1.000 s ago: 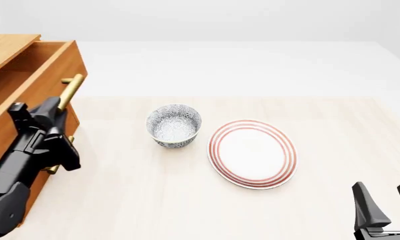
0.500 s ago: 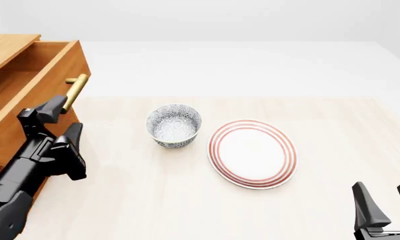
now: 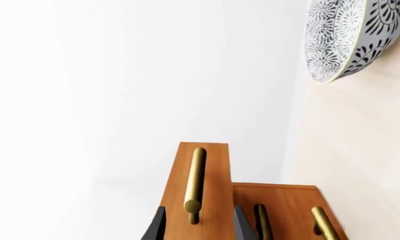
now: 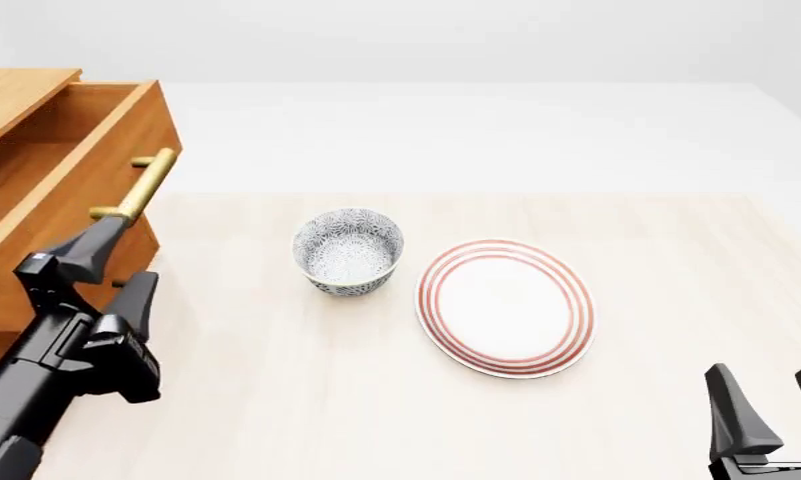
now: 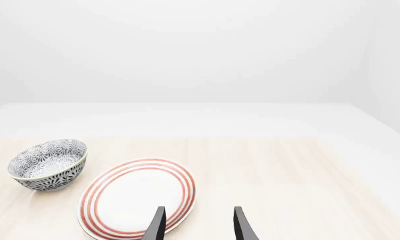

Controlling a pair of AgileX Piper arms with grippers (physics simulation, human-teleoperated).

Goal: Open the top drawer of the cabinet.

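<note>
The cabinet [image 4: 13,100] stands at the table's left edge, and its top drawer [image 4: 117,150] is pulled out toward the bowl. The drawer's brass bar handle [image 4: 140,185] is free. My left gripper [image 4: 123,262] is open just below and nearer than the handle's near end, touching nothing. In the left wrist view the handle [image 3: 194,180] runs up the drawer front [image 3: 216,200], its end above the gap of the left gripper [image 3: 198,227]. My right gripper [image 4: 774,400] is open and empty at the near right corner; the right wrist view shows the right gripper [image 5: 198,225] with one finger in front of the red-striped plate.
A patterned bowl [image 4: 348,250] sits mid-table, with a red-striped white plate [image 4: 507,306] to its right. Both also show in the right wrist view, the bowl [image 5: 48,164] and the plate [image 5: 136,197]. The two lower drawers' brass handles [image 3: 261,220] sit beside the top one.
My left gripper has come off the handle and drawn back toward the near edge, leaving the whole bar in view. The drawer slid out slightly at first. The right arm has not moved.
</note>
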